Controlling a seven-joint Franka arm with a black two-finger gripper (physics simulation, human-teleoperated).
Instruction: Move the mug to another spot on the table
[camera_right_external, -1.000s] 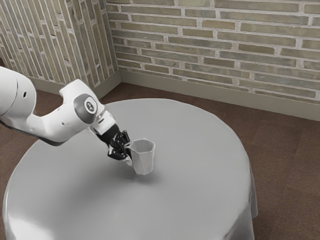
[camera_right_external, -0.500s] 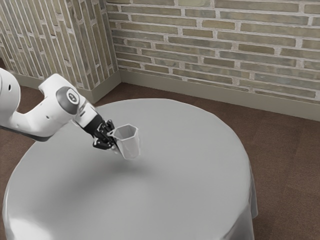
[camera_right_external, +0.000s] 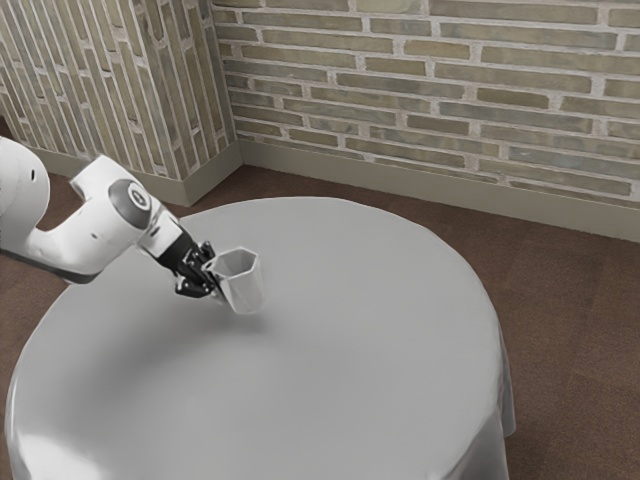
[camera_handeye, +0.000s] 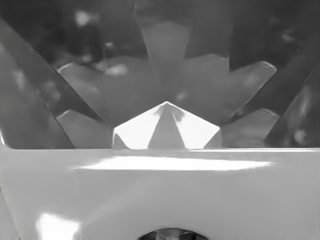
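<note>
The near part of the surface (camera_right_external: 330, 420) lies bare. Left of the frame's centre, the mug (camera_right_external: 238, 280) is pinched at its handle side by the tool (camera_right_external: 210, 284), slightly tilted and apparently just off the surface. Within the last second it has been carried from mid-frame toward the upper left, so only setting down is judged to remain. Behind stands a brick wall (camera_right_external: 430, 90).

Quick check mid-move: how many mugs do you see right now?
1. The white mug is gripped in the hand, at the table's part toward the exterior view's left. The arm hides a bit of table behind it.
</note>
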